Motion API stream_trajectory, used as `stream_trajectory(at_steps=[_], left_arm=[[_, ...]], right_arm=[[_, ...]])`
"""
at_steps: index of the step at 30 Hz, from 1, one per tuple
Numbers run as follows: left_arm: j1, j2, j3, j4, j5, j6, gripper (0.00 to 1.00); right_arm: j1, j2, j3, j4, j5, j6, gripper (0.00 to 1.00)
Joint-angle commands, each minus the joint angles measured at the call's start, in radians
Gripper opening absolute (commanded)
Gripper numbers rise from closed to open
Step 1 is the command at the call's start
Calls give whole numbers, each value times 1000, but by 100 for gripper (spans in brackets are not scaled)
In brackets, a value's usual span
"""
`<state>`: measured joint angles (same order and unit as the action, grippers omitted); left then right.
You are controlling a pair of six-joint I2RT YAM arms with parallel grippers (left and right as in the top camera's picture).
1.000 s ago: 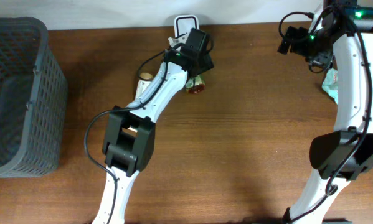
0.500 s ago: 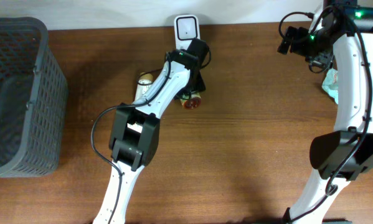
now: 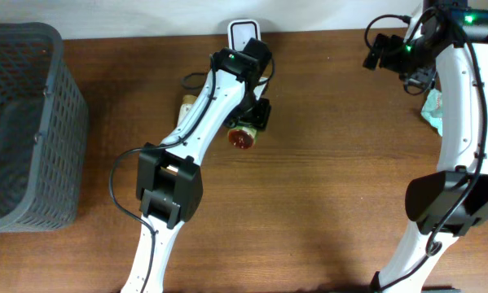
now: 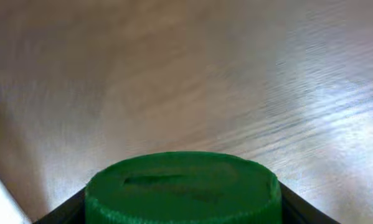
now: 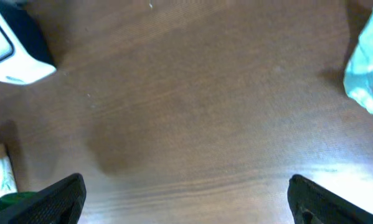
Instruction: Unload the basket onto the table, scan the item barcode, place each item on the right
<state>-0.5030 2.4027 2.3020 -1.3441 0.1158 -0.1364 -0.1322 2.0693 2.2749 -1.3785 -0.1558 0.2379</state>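
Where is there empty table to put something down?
The biggest bare patch of table lies between the left arm and right arm. Another strip runs between the basket and that left arm. Crowded: the back by the scanner, where the left gripper holds the green-capped bottle beside a tan item.
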Motion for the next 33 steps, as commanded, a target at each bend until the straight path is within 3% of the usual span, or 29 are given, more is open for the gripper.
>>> stream_trajectory(at_steps=[1, 4, 8, 9, 10, 15, 18, 21, 26, 30, 33], left_arm=[[-6, -41, -58, 82, 244, 225, 65], [-10, -41, -184, 214, 274, 311, 66], [-23, -41, -311, 275, 272, 405, 77], [-27, -41, -333, 294, 269, 420, 82], [-29, -41, -345, 308, 264, 422, 98], [-9, -46, -282, 271, 261, 383, 96], [48, -74, -131, 169, 339, 373, 95], [122, -96, 37, 80, 319, 340, 100], [283, -98, 151, -48, -1, -13, 99], [368, -97, 148, -161, -33, -13, 99], [388, -95, 146, -211, -91, -13, 99]], right_arm=[[1, -16, 13, 2, -23, 13, 99], [1, -9, 12, -69, -29, 6, 99], [1, 6, 6, -130, -117, -4, 99], [1, 10, -5, -129, -188, -52, 99], [1, 14, -20, -132, -238, -81, 99], [3, 14, -58, -180, -339, -80, 99], [8, 14, -58, -196, -350, -61, 99], [29, 14, -58, -195, -350, 96, 99], [174, 15, -60, -151, -332, 242, 99], [339, 73, -61, -76, -193, 621, 99], [389, 156, -61, -87, -165, 719, 99]])
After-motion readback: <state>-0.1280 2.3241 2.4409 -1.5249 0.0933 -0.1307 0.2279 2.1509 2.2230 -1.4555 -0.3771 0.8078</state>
